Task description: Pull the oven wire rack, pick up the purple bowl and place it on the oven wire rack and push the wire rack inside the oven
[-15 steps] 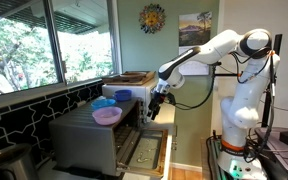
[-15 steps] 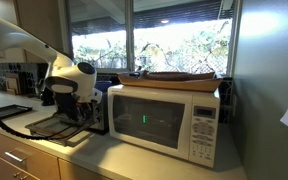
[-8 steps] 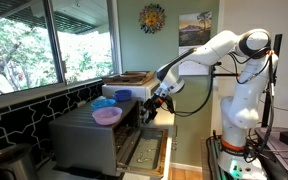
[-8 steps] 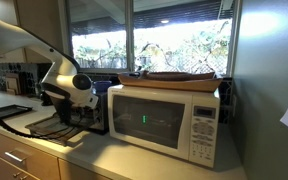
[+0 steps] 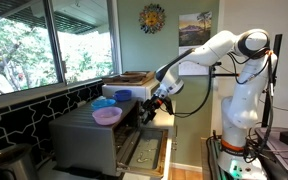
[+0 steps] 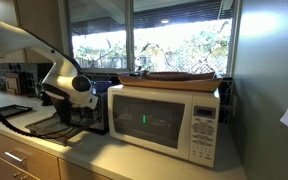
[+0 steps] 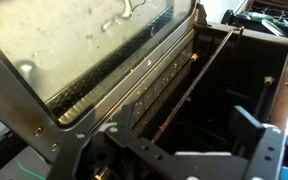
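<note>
I count one oven, one microwave and one robot arm. There are three bowls, a purple bowl, a light blue bowl and a dark blue bowl. Two wall pieces: a sun ornament and a painting.

White microwave on a pale countertop, a green glow reflected in its door glass, a flat wooden tray lying on top. Wide windows behind, full of sunlit green foliage. Small blue bowl near a dark tiled backsplash. On the green wall, a sun-shaped ornament beside a small landscape picture. Wooden drawers under the counter.
</note>
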Tool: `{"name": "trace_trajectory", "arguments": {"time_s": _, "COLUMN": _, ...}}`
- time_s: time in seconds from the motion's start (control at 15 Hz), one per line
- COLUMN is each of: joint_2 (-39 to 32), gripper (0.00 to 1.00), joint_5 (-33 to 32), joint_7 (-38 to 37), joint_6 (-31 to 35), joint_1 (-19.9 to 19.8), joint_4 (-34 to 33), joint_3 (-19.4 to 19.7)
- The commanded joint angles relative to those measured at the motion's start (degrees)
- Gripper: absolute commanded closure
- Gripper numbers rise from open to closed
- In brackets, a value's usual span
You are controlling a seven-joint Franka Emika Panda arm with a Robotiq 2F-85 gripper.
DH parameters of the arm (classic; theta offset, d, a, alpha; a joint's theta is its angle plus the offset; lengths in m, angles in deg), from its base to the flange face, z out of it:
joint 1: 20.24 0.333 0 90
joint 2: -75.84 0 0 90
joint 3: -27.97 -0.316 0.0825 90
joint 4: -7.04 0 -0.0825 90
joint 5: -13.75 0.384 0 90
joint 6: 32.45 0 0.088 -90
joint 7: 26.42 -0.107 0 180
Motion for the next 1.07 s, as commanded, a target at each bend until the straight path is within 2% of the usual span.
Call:
{"name": "trace_trajectory", "arguments": {"time_s": 0.0, "joint_2": -0.5, "gripper": 0.00, "joint_5": 1.9, "joint_7": 1.3, "joint_6": -1.5, "joint_1": -2.1, "joint_4": -0.1, "joint_3": -2.0}}
{"name": "trace_trajectory", "arguments": {"time_s": 1.0, "joint_2": -8.8, "gripper": 0.00, "joint_5": 29.4, "joint_7": 16.9, "joint_6": -2.4, "joint_1": -3.0, "joint_4": 0.0, "joint_3": -6.3}}
